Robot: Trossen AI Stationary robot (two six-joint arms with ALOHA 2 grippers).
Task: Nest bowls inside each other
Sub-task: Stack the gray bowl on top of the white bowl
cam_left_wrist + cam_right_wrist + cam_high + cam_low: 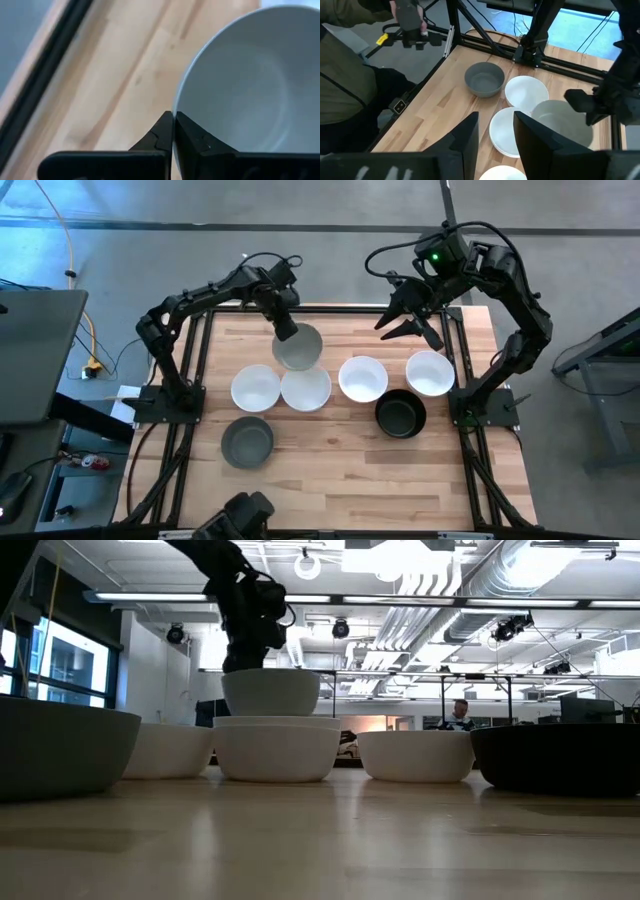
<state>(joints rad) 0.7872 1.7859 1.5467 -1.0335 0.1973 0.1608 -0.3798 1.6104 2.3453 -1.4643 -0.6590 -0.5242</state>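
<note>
Pinching the rim of a pale round bowl (298,347) between its closed fingers, the left gripper (284,329) holds it above a glossy white bowl (305,389), apparently to nest it there, while the right gripper (408,319) waits partly open above the table, inside its far edge.

My left arm reaches from its base at the table's left edge toward the far middle of the table. My left gripper (287,330) points down, its fingers (165,135) pinched together on the rim of a pale bowl (298,348), holding it raised. My right arm is folded high over the far right corner. My right gripper (408,320) hangs there, fingers partly open, holding nothing.
</note>
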